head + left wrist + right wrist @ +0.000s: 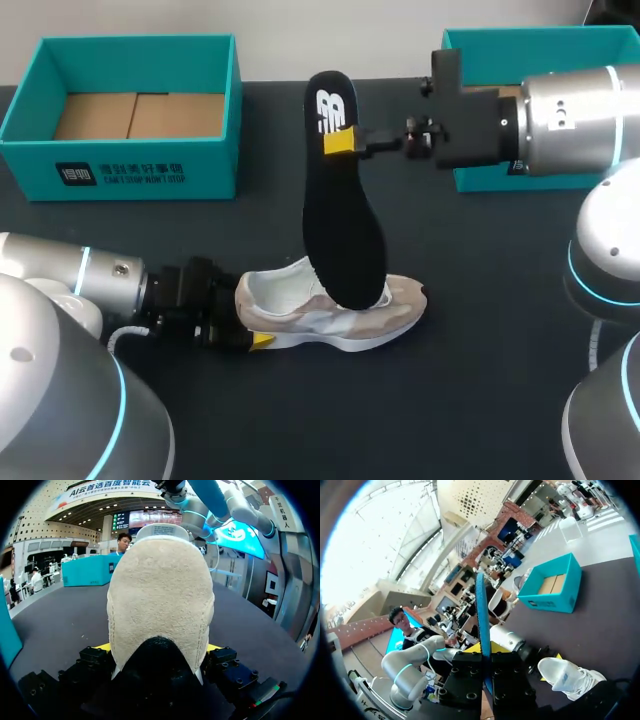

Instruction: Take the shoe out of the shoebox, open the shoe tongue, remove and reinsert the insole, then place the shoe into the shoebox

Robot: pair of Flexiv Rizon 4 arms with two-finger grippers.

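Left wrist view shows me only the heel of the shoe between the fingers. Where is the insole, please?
Observer: The insole stands almost upright, with its toe end inside the shoe.
Operator: Does something hold it?
Observer: Yes, the right gripper is shut on its upper end, coming in from the side.
Operator: And where is the shoebox?
Observer: An open shoebox stands at the far left of the table, apart from the shoe.
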